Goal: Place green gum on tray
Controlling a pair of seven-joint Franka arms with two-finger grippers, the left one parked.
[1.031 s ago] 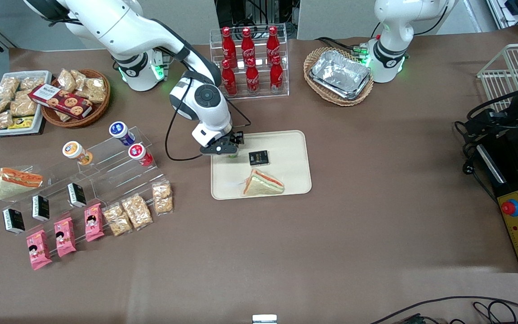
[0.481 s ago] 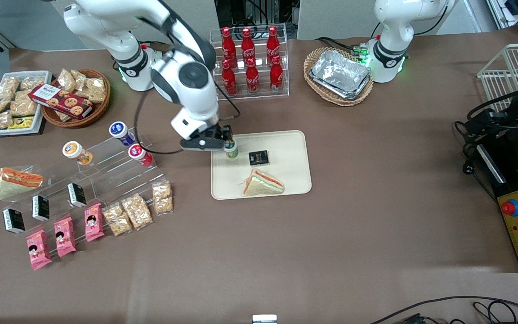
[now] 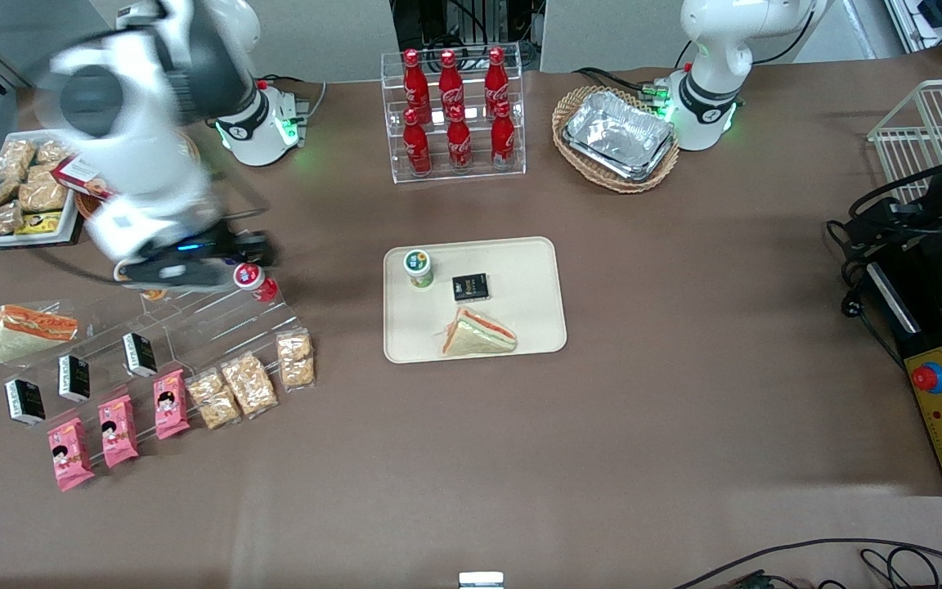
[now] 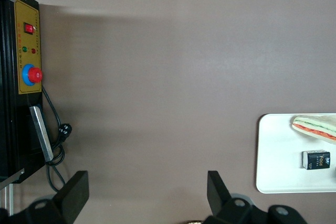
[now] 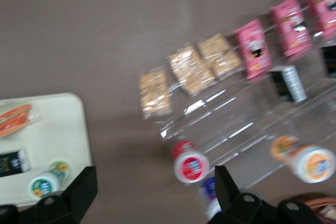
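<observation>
Front view: the green gum stands upright on the tray, near the tray's corner that lies toward the working arm's end and farthest from the camera. Just beside it on the tray sits a small black box, and nearer the camera lies a wrapped sandwich. The gripper is well apart from the tray, up over the clear acrylic stand toward the working arm's end of the surface, blurred, right by the red canister. Nothing is between its fingers.

From the right wrist camera, the jaws are spread wide, with 2 dark fingers framing the scene and the gripper empty. Between them I see the red canister on the stand, with an orange canister off to the right, and off to the left the green gum resting on the tray next to the black box.
</observation>
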